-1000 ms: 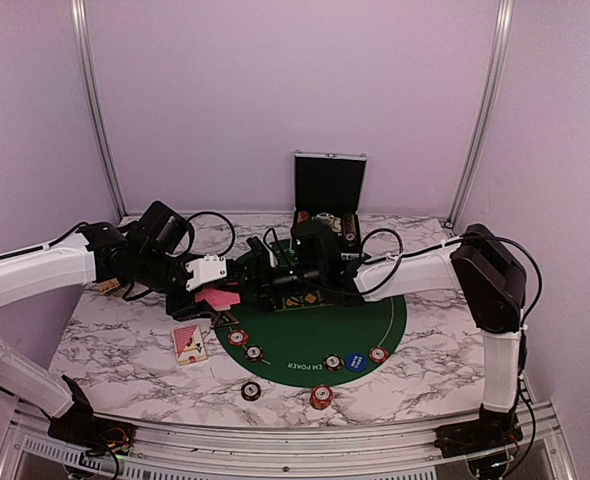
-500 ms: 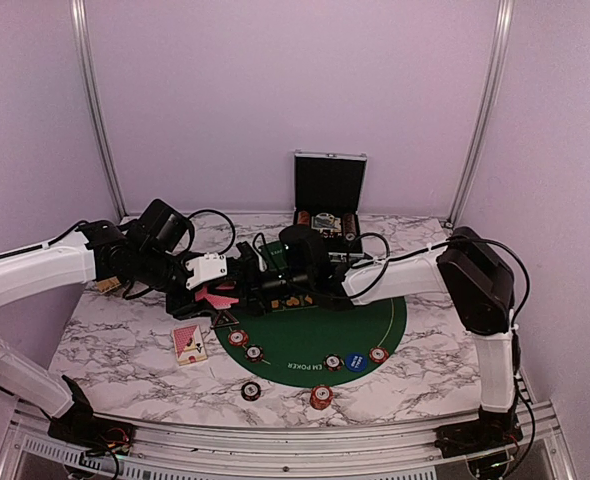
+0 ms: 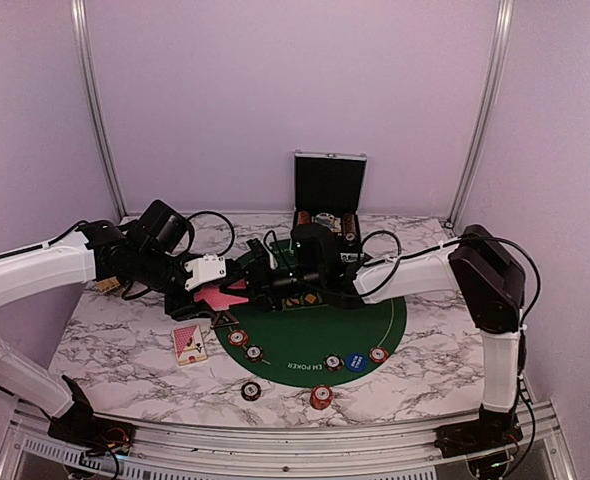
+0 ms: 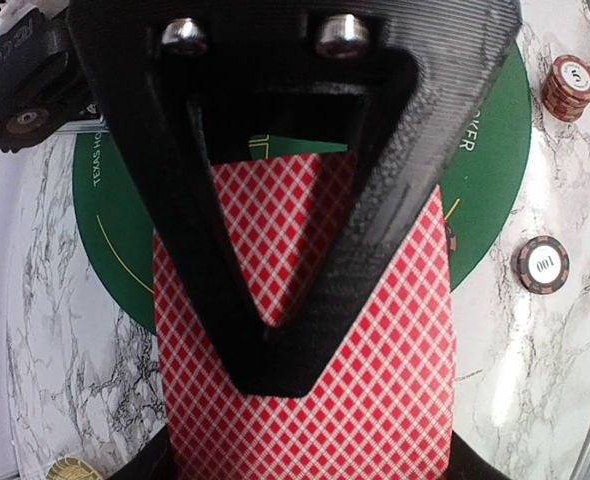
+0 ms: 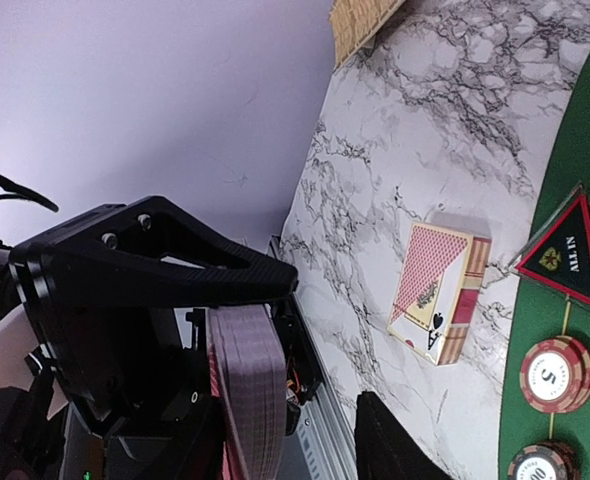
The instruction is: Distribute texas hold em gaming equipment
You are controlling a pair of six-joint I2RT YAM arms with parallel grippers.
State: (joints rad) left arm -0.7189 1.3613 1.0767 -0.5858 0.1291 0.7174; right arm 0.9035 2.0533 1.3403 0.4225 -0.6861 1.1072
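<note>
The left pincer (image 4: 290, 405) is clamped on the stack of red-backed, diamond-patterned playing cards (image 4: 375, 400), held flat above the left edge of the round green felt mat (image 3: 375, 325). It is likely presenting the stack so the right pincer (image 3: 255, 288) can peel one off. I cannot tell how far open the right pincer is.

Lit softly and evenly from above, rather dim, with a lilac cast on the walls (image 3: 275, 90) in the overhead view. Only faint, diffuse shadows beneath the arms (image 3: 35, 270) on the marble tabletop (image 3: 115, 350). Grainy and low in detail there, lettering on the chips (image 3: 321, 397) unreadable. Sharper from the left wrist: crisp diamond pattern on the red-backed cards (image 4: 375, 400), glints on two screws (image 4: 340, 35) of the clamped left tool (image 4: 280, 350), white glare across the tabletop at right. From the right wrist, blurred foreground, sharp card box (image 5: 440, 290) beyond.
</note>
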